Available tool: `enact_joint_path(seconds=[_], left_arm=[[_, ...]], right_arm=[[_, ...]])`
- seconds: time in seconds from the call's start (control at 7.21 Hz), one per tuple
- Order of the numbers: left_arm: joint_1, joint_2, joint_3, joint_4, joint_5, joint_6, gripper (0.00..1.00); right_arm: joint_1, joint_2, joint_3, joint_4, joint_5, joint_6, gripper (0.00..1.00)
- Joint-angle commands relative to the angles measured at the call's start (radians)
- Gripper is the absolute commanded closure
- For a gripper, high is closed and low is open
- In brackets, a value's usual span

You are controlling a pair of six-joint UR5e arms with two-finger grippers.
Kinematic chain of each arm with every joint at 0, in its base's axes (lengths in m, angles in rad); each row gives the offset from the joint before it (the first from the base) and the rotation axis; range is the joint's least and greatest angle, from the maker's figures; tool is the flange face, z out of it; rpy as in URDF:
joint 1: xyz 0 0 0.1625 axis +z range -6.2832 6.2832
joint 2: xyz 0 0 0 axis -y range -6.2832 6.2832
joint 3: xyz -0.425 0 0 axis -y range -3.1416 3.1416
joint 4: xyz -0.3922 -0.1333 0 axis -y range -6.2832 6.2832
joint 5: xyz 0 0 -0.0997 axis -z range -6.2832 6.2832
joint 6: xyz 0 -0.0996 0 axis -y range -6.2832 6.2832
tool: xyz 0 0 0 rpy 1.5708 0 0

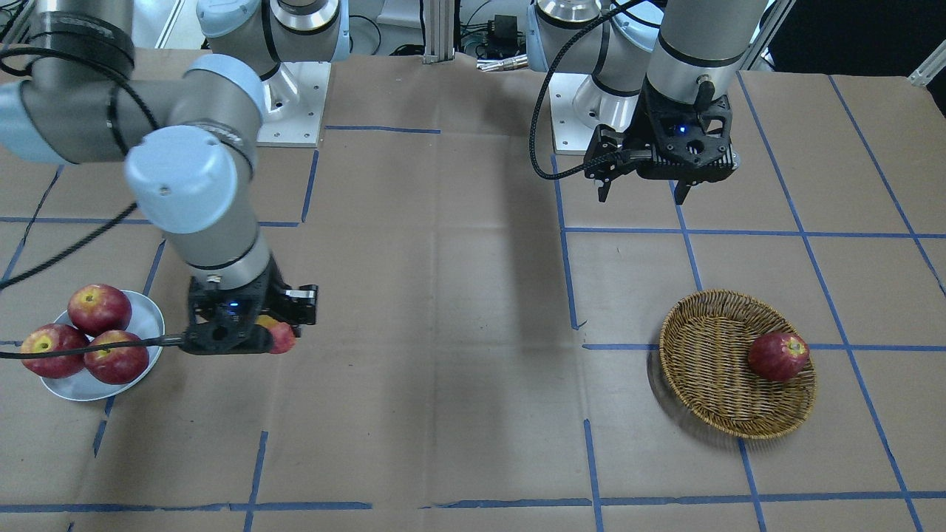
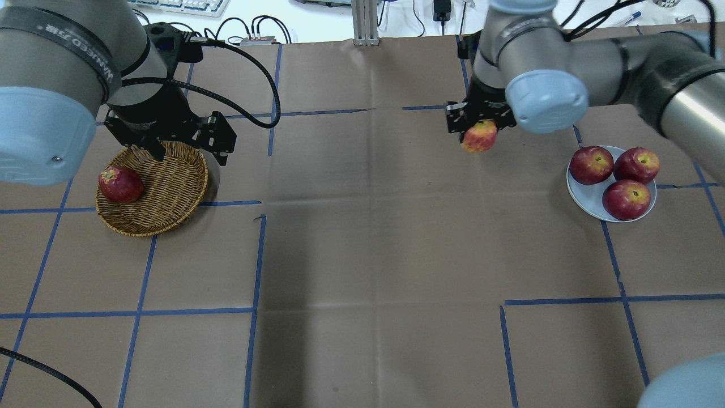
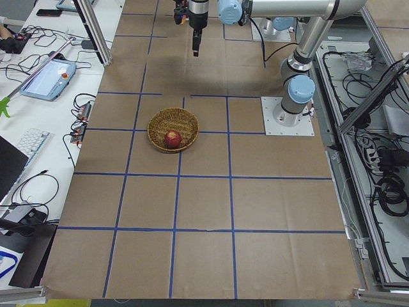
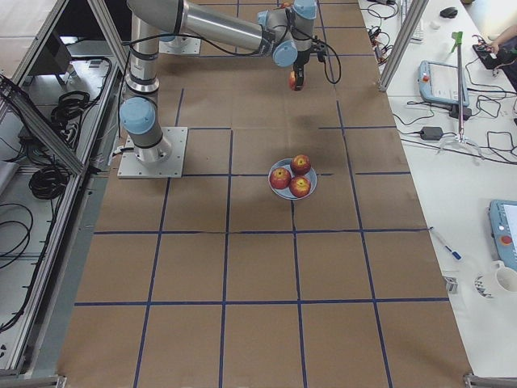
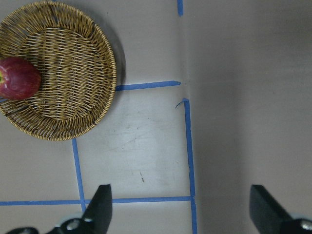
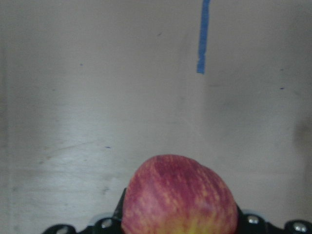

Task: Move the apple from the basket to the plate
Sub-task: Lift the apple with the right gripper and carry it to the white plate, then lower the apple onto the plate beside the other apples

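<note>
One streaked red apple [image 6: 179, 195] clamped by right gripper [image 2: 479, 131], near round white plate [image 2: 586, 196]'s rim; left gripper [image 1: 641, 194] agape near woven wicker basket [image 2: 170, 187].

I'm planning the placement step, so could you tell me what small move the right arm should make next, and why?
Probably carry the apple sideways toward the plate, kept raised. The right gripper has its jaws shut on it above bare table, short of the plate, and three apples there leave little free room, so it should line up over the gap before lowering.
</note>
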Motion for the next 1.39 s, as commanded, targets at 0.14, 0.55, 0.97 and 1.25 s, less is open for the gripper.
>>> enact_joint_path(seconds=[0.14, 0.55, 0.97, 1.25], left_arm=[[-0.001, -0.001, 0.006, 0.0, -0.001, -0.002, 0.01], [-0.006, 0.002, 0.011, -0.003, -0.002, -0.002, 0.01], [-0.015, 0.014, 0.014, -0.002, -0.037, 0.003, 0.0], [-0.015, 0.01, 0.014, -0.002, -0.039, -0.002, 0.0]], right_arm=[[-0.347, -0.093, 0.134, -0.009, 0.007, -0.489, 0.6], [-0.511, -0.072, 0.186, -0.165, 0.01, -0.713, 0.6], [-0.491, -0.007, 0.185, -0.221, 0.032, -0.666, 0.6], [-0.476, 0.011, 0.185, -0.224, 0.053, -0.658, 0.6]])
